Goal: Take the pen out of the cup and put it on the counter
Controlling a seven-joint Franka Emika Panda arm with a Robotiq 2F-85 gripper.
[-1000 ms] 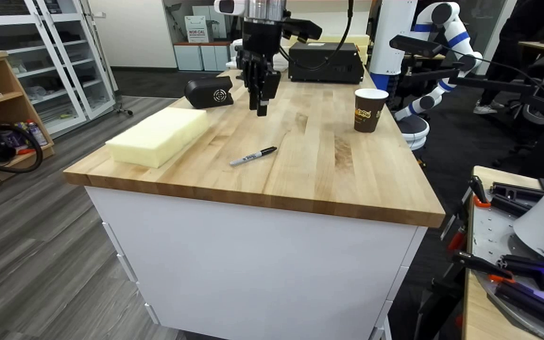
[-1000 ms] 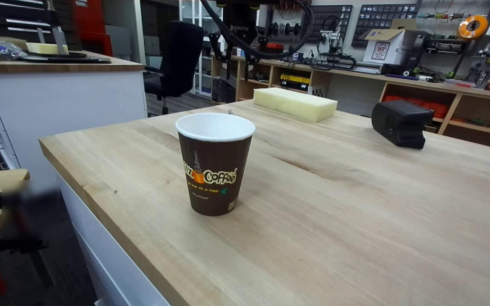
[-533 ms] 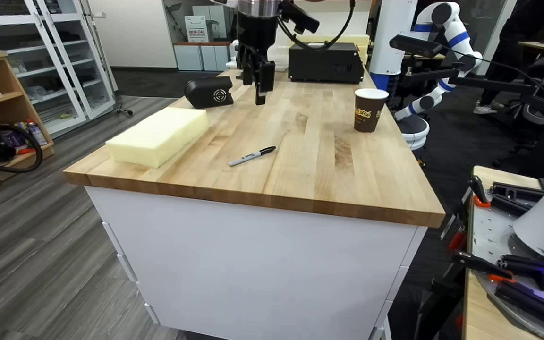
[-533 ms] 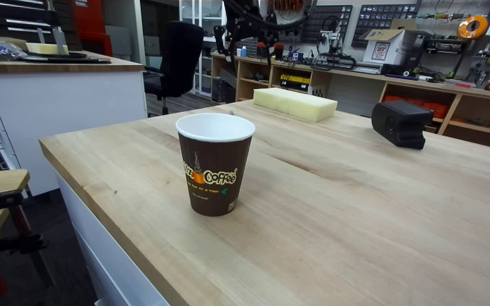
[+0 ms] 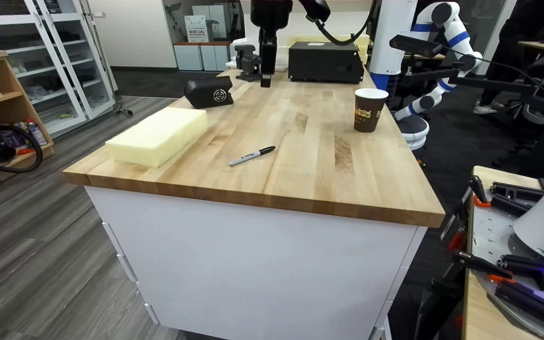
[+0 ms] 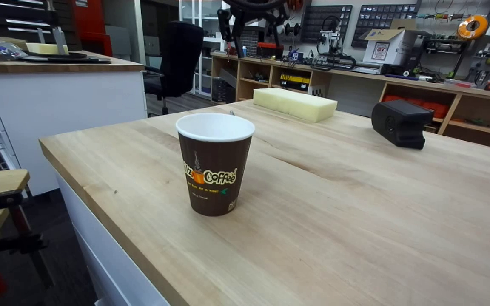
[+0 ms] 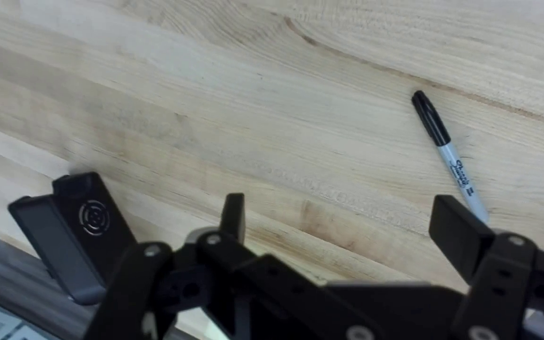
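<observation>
Two fingers (image 7: 233, 215) of the claw (image 7: 340, 219) stand apart, holding nothing, clear above the tabletop (image 5: 319, 174). Outward from there, the pen (image 5: 252, 156) lies flat on the tabletop, outside the cup (image 6: 214, 174) and near the short edge that I face, its grey end closer to that edge than its black cap.

Note: in the wrist view a finger lines up beside the pen's grey end. In an exterior view the two are well apart; do not read this as contact.

Judged status: placement appears complete; parking the arm is probably what is left.

Possible faults and causes:
1. Pen rolls off the short edge. Cause: a knock to the tabletop, or a finger brushing the round barrel.
2. Claw strikes the black device (image 5: 209, 92) at one long edge, or shifts the pale yellow block (image 5: 158, 134) at that edge's near corner. Cause: a low sideways sweep.
3. Cup tips. It stands upright near the opposite long edge, and paper should be light. Cause: the slack cable (image 5: 343, 43) or a finger catching the rim.
4. Needless reach into the cup, whose floor I cannot see. Cause: following the instruction literally.
</observation>
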